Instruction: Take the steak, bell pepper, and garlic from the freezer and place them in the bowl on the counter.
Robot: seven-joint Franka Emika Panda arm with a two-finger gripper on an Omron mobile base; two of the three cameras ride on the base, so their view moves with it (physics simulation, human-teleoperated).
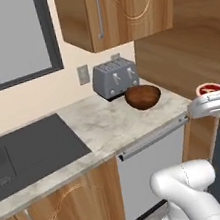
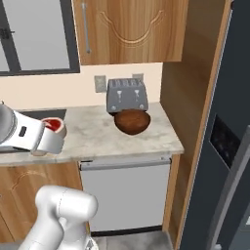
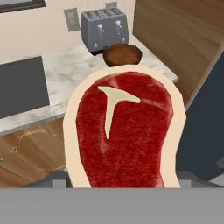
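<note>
I have steak (image 3: 124, 131) clamped in end effector (image 1: 207, 96), jaws part-closed on slab. Steak rides in air off table (image 1: 99, 126) front edge, near freezer (image 2: 229, 122) side. Bowl (image 1: 142, 96) sits ahead and to left of end effector, against toaster (image 1: 114, 77), well apart from steak. Steak's long axis points roughly at bowl in hand view. Hand view gives T-bone mark and fat rim; base views give gap to bowl. I see bowl empty so far.
</note>
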